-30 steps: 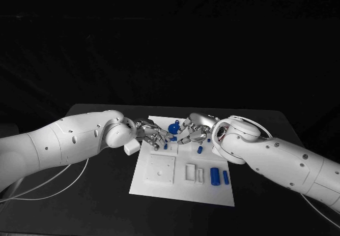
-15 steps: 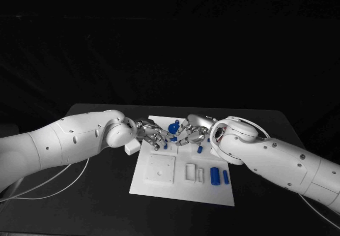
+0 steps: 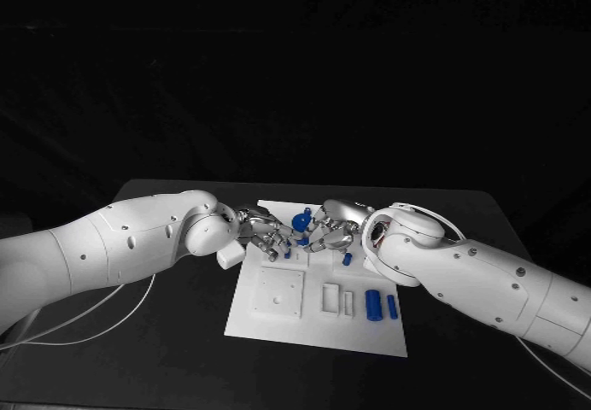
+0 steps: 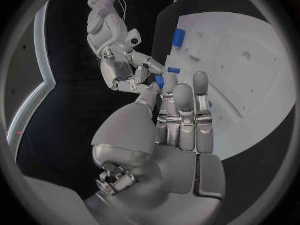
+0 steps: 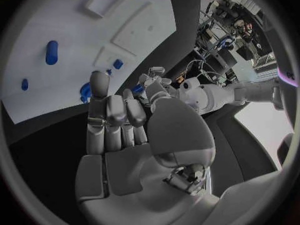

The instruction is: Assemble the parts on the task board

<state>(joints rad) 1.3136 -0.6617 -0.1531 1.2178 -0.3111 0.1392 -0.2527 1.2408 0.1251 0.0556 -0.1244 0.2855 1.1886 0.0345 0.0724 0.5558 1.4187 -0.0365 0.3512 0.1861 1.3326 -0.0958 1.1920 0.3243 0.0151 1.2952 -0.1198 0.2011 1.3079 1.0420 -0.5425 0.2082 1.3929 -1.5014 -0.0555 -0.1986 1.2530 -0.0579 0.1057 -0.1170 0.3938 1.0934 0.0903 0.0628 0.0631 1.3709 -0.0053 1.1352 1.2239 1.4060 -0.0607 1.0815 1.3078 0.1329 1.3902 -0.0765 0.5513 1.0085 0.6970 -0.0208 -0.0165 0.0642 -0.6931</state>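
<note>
The white task board [image 3: 281, 318] lies in the middle of the black table. Above its far edge my left hand [image 3: 261, 231] and right hand [image 3: 330, 229] meet fingertip to fingertip. Between them is a small blue part [image 3: 301, 224]. In the left wrist view a blue part [image 4: 160, 81] sits at my left thumb tip, facing the right hand [image 4: 128, 70]. The right wrist view shows a blue part [image 5: 137, 88] between my right thumb and a finger, with the left hand [image 5: 157, 81] touching it. Two blue cylinders [image 3: 372, 305] [image 3: 393, 307] lie at the board's right.
Smaller blue parts stand on the board's far part: one [image 3: 348, 258] by my right wrist, one [image 3: 289, 253] under my left fingers, one [image 3: 307, 210] at the far edge. A raised square plate [image 3: 281, 293] and white slots [image 3: 331, 298] fill the board's middle. A white cable [image 3: 86, 320] trails at the left.
Both hands stay together on the blue part. My right forearm has shifted slightly towards the board's middle; the parts on the board have not moved.
</note>
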